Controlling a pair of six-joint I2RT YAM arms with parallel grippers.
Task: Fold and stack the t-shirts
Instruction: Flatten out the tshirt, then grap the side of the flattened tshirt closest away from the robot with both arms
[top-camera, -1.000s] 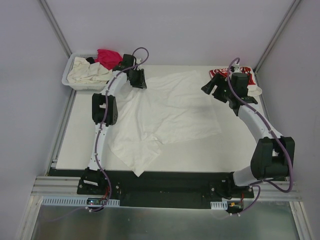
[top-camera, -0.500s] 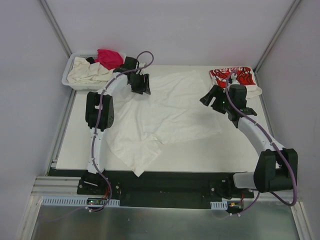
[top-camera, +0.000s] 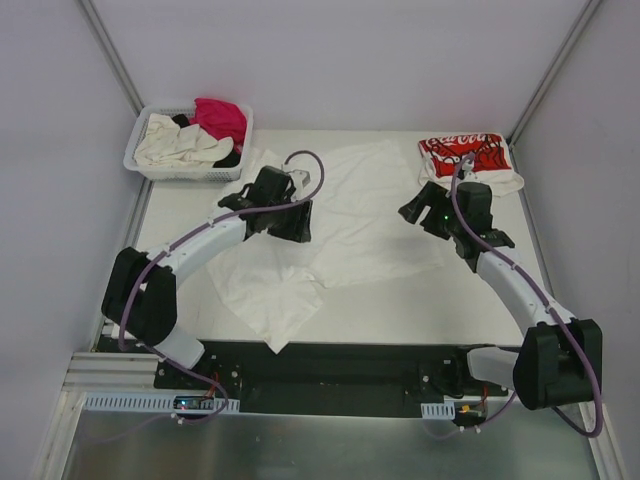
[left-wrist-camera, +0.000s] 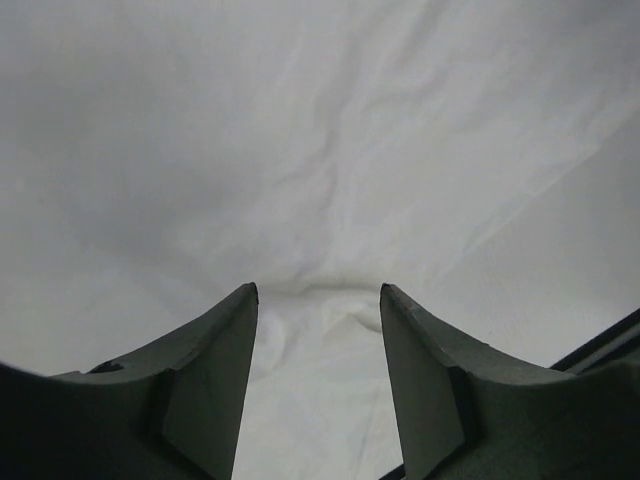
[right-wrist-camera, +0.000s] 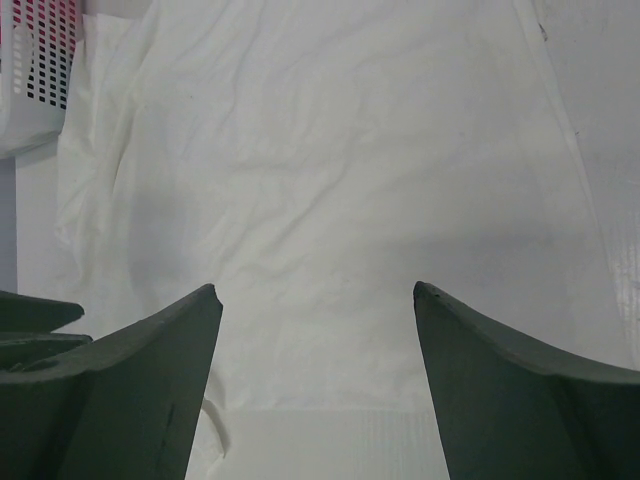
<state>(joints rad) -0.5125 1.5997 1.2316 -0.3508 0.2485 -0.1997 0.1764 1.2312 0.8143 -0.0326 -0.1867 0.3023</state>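
From above, a large plain white cloth t-shirt (top-camera: 365, 215) is lying spread across the white table (top-camera: 470, 300), with the left gripper (top-camera: 295, 225) and the right gripper (top-camera: 415, 218) hovering over it. Left wrist: jaws are standing apart above the cloth. Right wrist: jaws are gaping wide over the shirt.

On the tabletop (top-camera: 440, 300) lie one large plain white t-shirt (top-camera: 350, 210) and one red-printed white t-shirt (top-camera: 465, 155), while one white slotted plastic basket (top-camera: 140, 168) by its far-left corner holds three more.
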